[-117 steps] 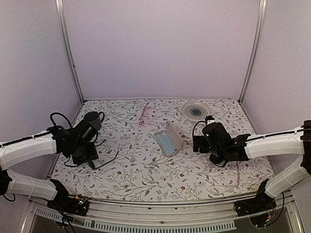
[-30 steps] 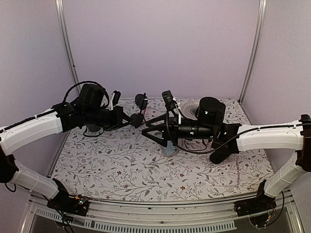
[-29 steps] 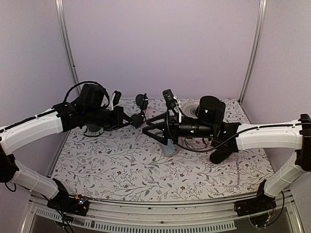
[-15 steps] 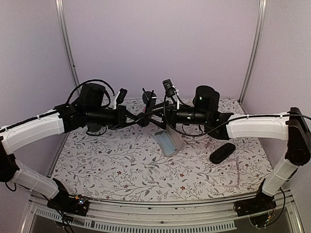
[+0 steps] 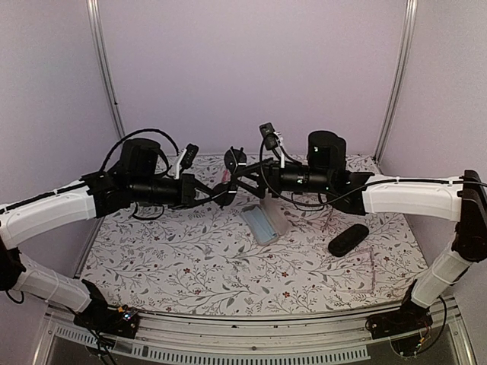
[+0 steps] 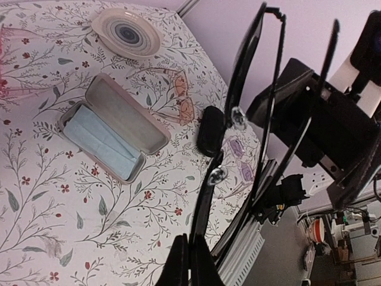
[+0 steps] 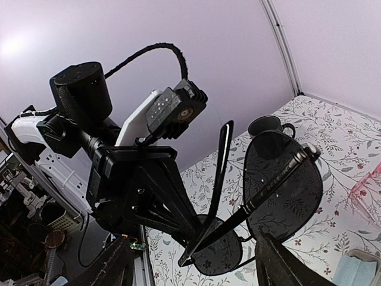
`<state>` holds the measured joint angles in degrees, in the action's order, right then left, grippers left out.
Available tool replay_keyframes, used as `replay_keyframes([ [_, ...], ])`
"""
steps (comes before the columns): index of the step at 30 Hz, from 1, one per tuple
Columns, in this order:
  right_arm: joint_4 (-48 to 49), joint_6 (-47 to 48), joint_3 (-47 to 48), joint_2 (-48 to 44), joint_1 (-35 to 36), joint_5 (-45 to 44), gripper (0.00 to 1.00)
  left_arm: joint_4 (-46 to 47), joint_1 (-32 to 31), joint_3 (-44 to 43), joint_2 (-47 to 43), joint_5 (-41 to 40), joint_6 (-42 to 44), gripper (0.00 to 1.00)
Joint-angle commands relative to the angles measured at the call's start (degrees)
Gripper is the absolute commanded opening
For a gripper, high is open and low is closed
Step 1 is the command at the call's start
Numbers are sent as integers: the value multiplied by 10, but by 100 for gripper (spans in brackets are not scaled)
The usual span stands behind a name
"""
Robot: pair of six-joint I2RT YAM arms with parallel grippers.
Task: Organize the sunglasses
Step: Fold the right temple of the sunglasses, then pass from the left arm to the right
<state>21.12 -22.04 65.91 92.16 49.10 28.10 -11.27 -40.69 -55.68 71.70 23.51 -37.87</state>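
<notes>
Since the earliest frame both arms have risen off the table (image 5: 190, 266) and now meet in mid-air over its middle. The sunglasses (image 7: 283, 185), then lying on the floral cover by the left gripper (image 6: 189, 256), are now held aloft between the two.

Near, right side: black oval hard case (image 5: 348, 239), closed, flat on the table. Pale pink glasses (image 6: 177, 101) lie just beside it on the far side.

Middle: open glasses case (image 6: 128, 119) with a blue cloth (image 6: 98, 140) in its tray, lid tipped back. It sits below the meeting grippers.

Above it: left gripper jaws are pressed together on the thin black frame of the sunglasses. The pair stands roughly on edge, with a temple arm swung out. Right gripper (image 5: 242, 173) faces it from the other side, jaws held apart, one finger (image 7: 113, 265) on each side of the dark lenses. Contact with the frame cannot be told; the wrist view shows a gap on both sides, possibly a matter of angle.

Far: ringed dish (image 6: 126, 33) on the right near the back wall; dark mug (image 7: 266, 126) at the left rear.
</notes>
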Motion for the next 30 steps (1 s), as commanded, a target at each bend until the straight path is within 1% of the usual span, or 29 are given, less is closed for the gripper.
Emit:
replay_keyframes([
  [1,-30,-10,-30,-57,-3,-53,70,29,-10,4,-9,19,9,0],
  [7,-35,-35,-36,-54,-4,-64,64,40,-10,9,-16,24,-4,0],
  [12,-29,-45,-23,-37,-4,-35,51,51,-11,22,-28,40,-10,0],
  [16,-25,-52,-15,-32,-6,-29,49,53,-11,32,-42,44,-10,0],
  [19,-22,-61,-6,-22,-9,-19,46,59,-13,38,-48,49,-12,0],
  [24,11,-73,-1,-4,-10,27,42,79,-13,49,-51,58,-26,0],
  [27,40,-83,-2,5,-9,56,37,87,-13,55,-51,61,-33,0],
  [30,57,-92,-2,10,-10,69,28,93,-13,59,-51,64,-38,0],
])
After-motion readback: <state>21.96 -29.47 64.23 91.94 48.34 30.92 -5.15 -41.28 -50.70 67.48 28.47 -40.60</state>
